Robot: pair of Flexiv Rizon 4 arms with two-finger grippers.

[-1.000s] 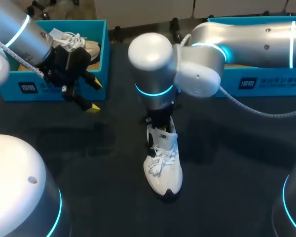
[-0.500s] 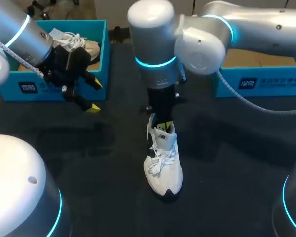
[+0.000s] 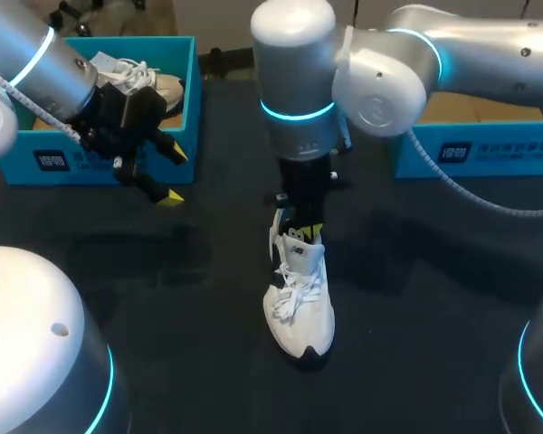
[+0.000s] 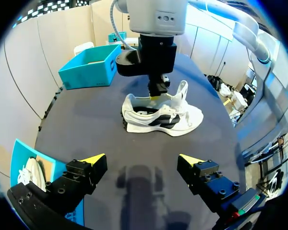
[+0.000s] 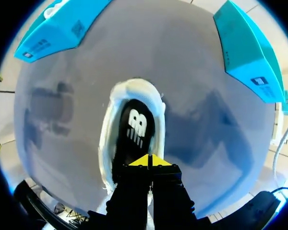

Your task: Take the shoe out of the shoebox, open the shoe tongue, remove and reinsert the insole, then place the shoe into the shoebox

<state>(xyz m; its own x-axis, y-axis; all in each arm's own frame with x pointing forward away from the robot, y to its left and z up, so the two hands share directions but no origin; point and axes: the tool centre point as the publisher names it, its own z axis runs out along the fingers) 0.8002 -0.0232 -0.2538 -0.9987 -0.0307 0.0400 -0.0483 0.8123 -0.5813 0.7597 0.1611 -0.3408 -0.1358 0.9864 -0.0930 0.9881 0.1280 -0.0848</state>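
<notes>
While the white shoe [image 3: 300,303] is lying out of its box near the middle of the dark table [image 3: 190,316], its toe is pointing toward the near edge and its heel toward the far side. Just behind the laces, the right claw [image 3: 300,228] is hanging straight down over the shoe's opening. Its two yellow tips are pressing together, so it is clenched. In the right wrist view the tips are sitting just above the black insole [image 5: 134,125], at the lace end. I cannot tell if they are pinching the tongue or an edge of the insole. I think this upright pose is serving the tongue or insole step, because the opening is facing up. Farther and to the left, the left claw [image 3: 174,174] is hovering with its fingers spread wide, gripping nothing, probably waiting to steady the shoe. At the far left a blue shoebox [image 3: 188,104] is holding another shoe [image 3: 136,72]. At the far right a second blue shoebox [image 3: 475,149] is standing open, likely for the return.
</notes>
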